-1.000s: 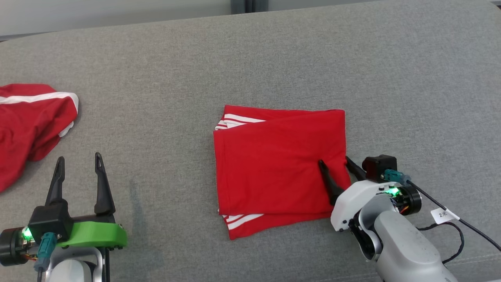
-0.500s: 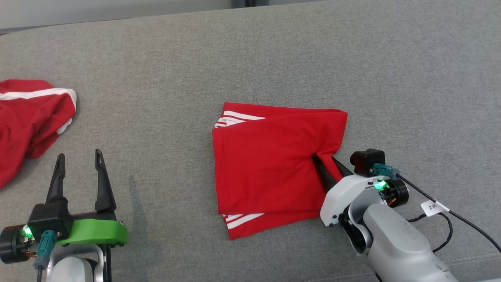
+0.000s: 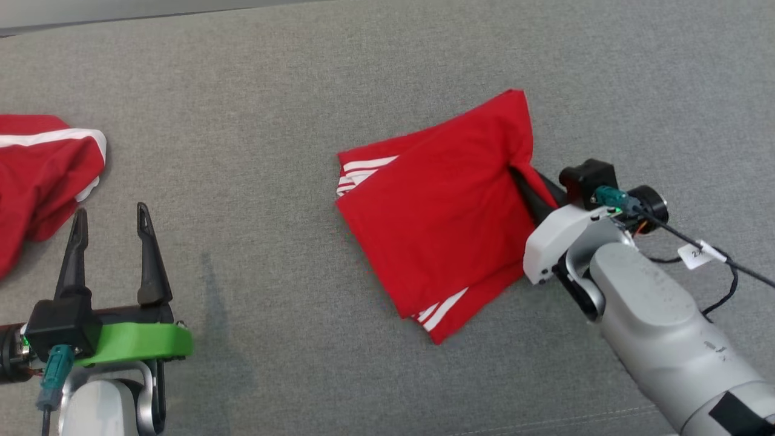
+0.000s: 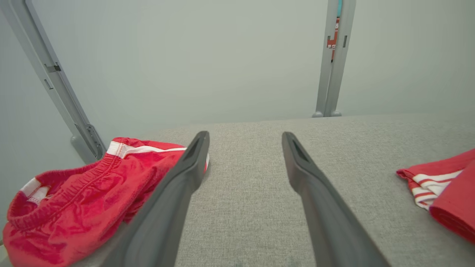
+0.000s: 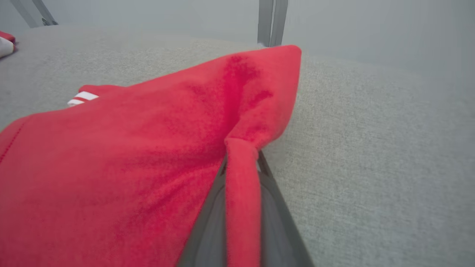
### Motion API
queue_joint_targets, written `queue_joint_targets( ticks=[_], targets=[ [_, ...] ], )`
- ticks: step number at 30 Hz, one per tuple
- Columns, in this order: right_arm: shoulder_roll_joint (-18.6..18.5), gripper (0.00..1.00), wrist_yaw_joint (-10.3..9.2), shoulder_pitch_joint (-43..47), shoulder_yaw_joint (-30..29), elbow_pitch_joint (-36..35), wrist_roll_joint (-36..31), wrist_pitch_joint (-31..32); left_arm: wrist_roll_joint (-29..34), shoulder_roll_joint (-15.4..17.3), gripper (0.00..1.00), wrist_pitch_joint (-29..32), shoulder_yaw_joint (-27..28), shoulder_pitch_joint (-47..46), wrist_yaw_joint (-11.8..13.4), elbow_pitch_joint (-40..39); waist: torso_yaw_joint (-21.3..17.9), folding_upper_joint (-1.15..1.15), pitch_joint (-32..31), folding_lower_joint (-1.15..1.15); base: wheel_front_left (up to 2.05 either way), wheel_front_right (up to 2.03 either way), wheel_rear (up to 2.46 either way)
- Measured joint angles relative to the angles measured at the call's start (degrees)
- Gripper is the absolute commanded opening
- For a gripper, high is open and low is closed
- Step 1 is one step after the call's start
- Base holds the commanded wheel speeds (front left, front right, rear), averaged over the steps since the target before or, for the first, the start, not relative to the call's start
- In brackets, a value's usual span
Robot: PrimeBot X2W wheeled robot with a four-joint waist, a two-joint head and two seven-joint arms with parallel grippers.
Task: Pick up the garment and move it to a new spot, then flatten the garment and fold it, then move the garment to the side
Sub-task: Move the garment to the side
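Starting at the far left, a crumpled red cloth (image 3: pixel 42 175) with a white stripe lies on the grey table (image 3: pixel 272 121), just to the left of the left pincer (image 3: pixel 110 209). That left pincer hangs idle with its two fingers wide apart and nothing between them. Well to the right of the left pincer lies the garment (image 3: pixel 436 224), red with white stripes and already folded. Farther right again, the right pincer (image 3: pixel 525 181) is clamped on the garment's right edge, and a ridge of cloth bunches up between its closed fingers.

A second ago those fingers stood apart at that edge and the garment lay square on the table. Since then they have snapped together and the arm has pulled up and away. The garment now sits askew: its gripped edge is raised and its striped corner points down toward the robot. The camera has shifted a little too.

The fold looks finished, so this is probably the start of the last step, moving the garment aside. With only the right edge held, the layers may slide apart if it is dragged quickly.
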Motion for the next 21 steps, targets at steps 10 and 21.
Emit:
queue_joint_targets(
  ticks=[10,21],
  targets=[
    [-7.93,0.00,0.00,-13.29,0.68,0.63,-0.24,0.52,1.80,0.96,1.00,0.00,-1.46,-4.48,-0.93,-8.71,-0.61,0.00,6.69,0.00,0.00,0.00,0.00],
    [-14.68,0.00,0.00,-23.08,-2.56,2.97,1.55,0.07,3.97,4.28,1.00,0.01,-3.32,-9.00,-1.65,-14.40,-4.86,0.00,15.68,0.00,0.00,0.00,0.00]
  ],
)
